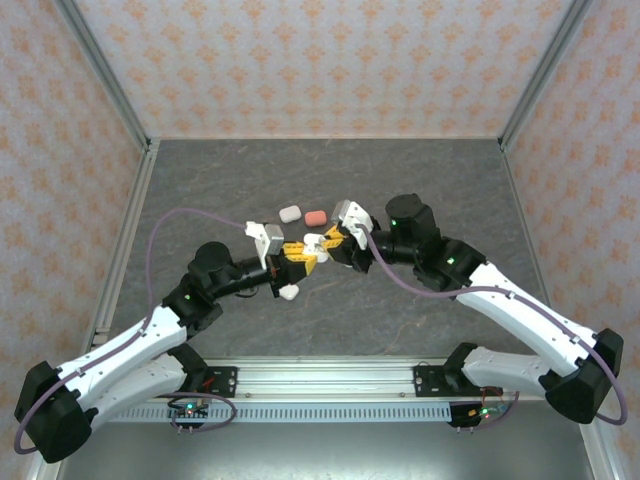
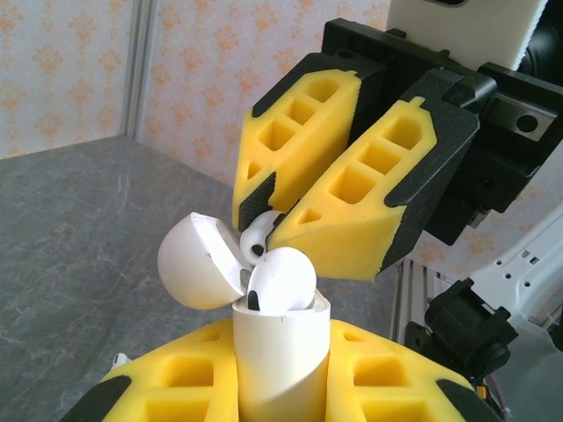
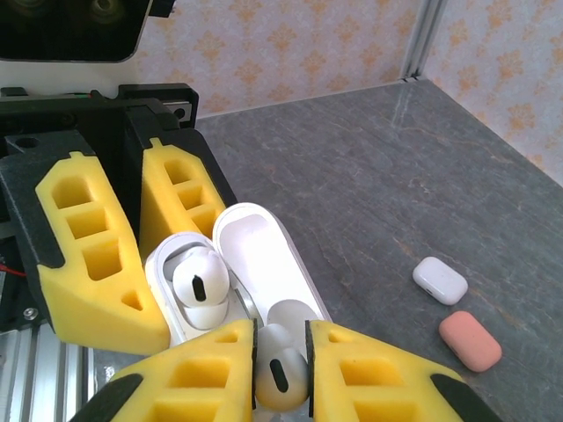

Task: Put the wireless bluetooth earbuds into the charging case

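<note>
One earbud [image 3: 280, 376] pinched in right gripper [image 3: 280, 338], beside case [image 3: 264, 255].

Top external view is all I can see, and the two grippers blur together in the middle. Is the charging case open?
Observer: Yes. The left gripper holds the charging case upright, with its lid flipped open to one side.
Operator: Anything in it yet?
Observer: One white earbud sits in the case.
Operator: And the other arm?
Observer: The right gripper pinches a second earbud at its fingertips, just above the open case.
</note>
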You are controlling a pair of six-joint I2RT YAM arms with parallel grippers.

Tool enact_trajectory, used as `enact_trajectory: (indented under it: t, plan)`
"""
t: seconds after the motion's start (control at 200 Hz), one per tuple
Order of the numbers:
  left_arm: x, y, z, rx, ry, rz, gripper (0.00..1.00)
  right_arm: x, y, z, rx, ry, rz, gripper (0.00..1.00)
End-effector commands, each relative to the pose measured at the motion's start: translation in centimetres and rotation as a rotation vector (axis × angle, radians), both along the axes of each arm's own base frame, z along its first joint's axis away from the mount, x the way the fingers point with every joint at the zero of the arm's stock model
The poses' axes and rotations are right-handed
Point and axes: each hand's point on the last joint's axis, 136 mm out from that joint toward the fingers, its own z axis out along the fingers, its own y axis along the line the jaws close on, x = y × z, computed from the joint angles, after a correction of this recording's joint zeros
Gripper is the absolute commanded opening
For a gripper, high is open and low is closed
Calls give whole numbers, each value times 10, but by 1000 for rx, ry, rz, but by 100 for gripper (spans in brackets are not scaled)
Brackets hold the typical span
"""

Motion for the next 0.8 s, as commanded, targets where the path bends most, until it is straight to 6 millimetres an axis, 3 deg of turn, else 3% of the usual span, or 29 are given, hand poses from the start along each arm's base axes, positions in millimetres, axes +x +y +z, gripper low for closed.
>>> enact_trajectory:
  t: [0.0, 0.315, 0.791]
  plan:
    - [-4, -2, 36, -77, -90, -17, 0, -10, 6, 0, -1, 51, 56, 19]
    - [-5, -4, 36, -78, -95, -23, 0, -12, 8, 4, 0, 82, 64, 26]
    - [-5, -5, 35, -82, -100, -24, 0, -2, 6, 28, 34, 66, -2, 41]
